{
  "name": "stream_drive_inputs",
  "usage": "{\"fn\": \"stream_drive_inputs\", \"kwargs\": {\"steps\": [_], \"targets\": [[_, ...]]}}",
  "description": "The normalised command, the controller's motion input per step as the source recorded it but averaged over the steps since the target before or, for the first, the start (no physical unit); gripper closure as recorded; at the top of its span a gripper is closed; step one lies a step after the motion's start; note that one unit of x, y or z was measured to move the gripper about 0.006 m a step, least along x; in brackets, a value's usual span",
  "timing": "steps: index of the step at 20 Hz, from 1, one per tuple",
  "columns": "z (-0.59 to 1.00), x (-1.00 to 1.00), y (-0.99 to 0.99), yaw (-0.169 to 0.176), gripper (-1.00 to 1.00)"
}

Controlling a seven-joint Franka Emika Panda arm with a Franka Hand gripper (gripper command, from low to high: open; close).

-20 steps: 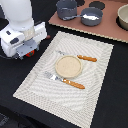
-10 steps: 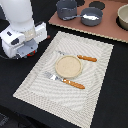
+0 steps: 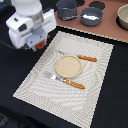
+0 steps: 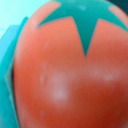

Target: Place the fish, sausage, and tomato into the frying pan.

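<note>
My gripper (image 3: 39,45) is at the exterior view's left, above the dark table beside the mat's far left corner. It is shut on the tomato (image 3: 40,46), a red-orange ball that shows just below the white hand. In the wrist view the tomato (image 4: 70,75) fills the picture, with a green star-shaped stem patch. The frying pan (image 3: 98,12), blue-grey with a thin handle, stands at the back with a small white piece, apparently the fish (image 3: 90,17), lying in it. The sausage is not in view.
A taller grey pot (image 3: 66,7) stands beside the pan and a beige bowl (image 3: 123,16) at the back right. On the striped mat (image 3: 95,100) lie a round tan plate (image 3: 67,66) and two orange-handled pieces of cutlery (image 3: 75,84).
The arm has moved up and toward the exterior view's right, carrying the tomato off the table. Nothing else has moved.
</note>
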Motion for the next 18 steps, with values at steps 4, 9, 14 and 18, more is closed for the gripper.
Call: {"fn": "stream_drive_inputs", "kwargs": {"steps": [4, 9, 14, 18], "targets": [[0.82, 0.97, 0.63, 0.000, 1.00], [0.55, 0.95, 0.66, 0.000, 1.00], [0.63, 1.00, 0.68, 0.000, 1.00], [0.67, 0.99, 0.70, 0.000, 1.00]]}}
